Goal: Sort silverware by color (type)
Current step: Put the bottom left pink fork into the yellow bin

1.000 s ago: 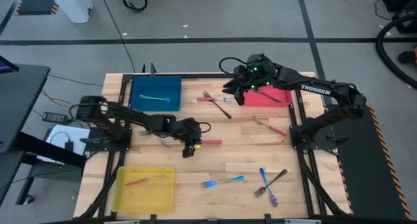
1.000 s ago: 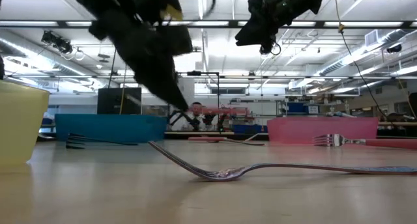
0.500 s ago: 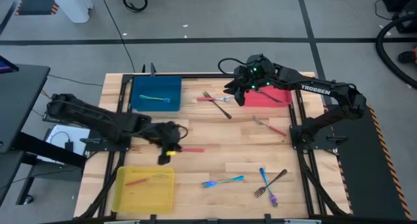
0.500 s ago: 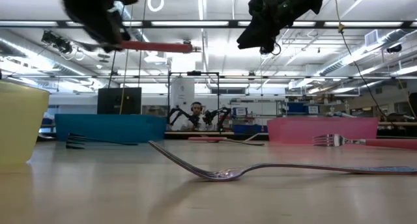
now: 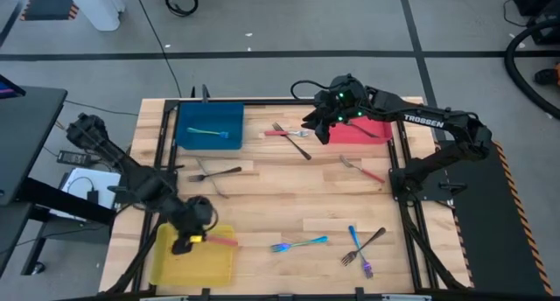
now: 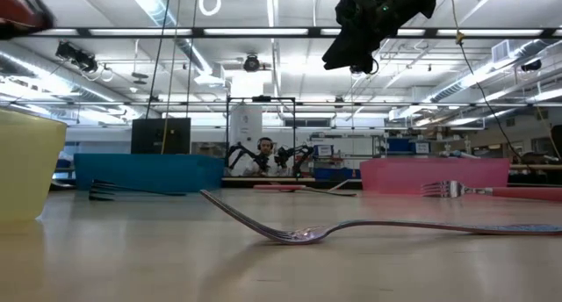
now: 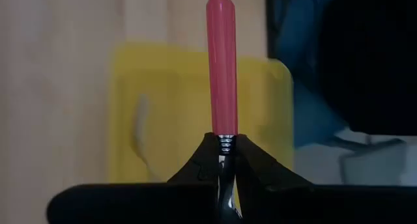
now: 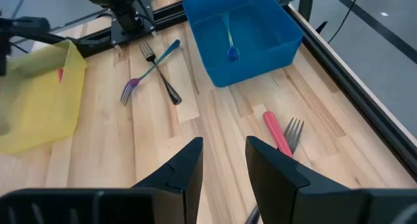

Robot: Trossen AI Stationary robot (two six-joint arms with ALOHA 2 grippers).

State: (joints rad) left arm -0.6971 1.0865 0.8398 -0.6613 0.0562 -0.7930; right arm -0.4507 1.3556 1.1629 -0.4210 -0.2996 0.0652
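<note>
- The left gripper (image 5: 186,242) hangs over the flat yellow square tray (image 5: 166,268) at the near left corner of the wooden slatted surface (image 5: 289,205).
- Its fingers (image 7: 257,168) are closed on the silver neck of a red-handled utensil (image 7: 221,61); the red handle projects forward over the yellow tray.
- The right gripper (image 5: 317,124) hovers at the far side of the surface, just beside the flat red square tray (image 5: 372,131). Its fingers (image 8: 277,168) stand apart and hold nothing.
- An iridescent utensil (image 5: 210,132) lies in the blue square tray (image 5: 188,117) at the far left.
- A red-handled fork (image 5: 284,133) and a dark fork (image 5: 293,142) lie crossed near the right gripper.
- Another red-handled fork (image 5: 360,170) lies farther right.
- A dark fork and an iridescent fork lie crossed just near of the blue tray.
- An iridescent fork (image 5: 299,244) lies near centre; an iridescent utensil (image 5: 359,250) and a dark fork (image 5: 367,244) lie crossed to its right.
</note>
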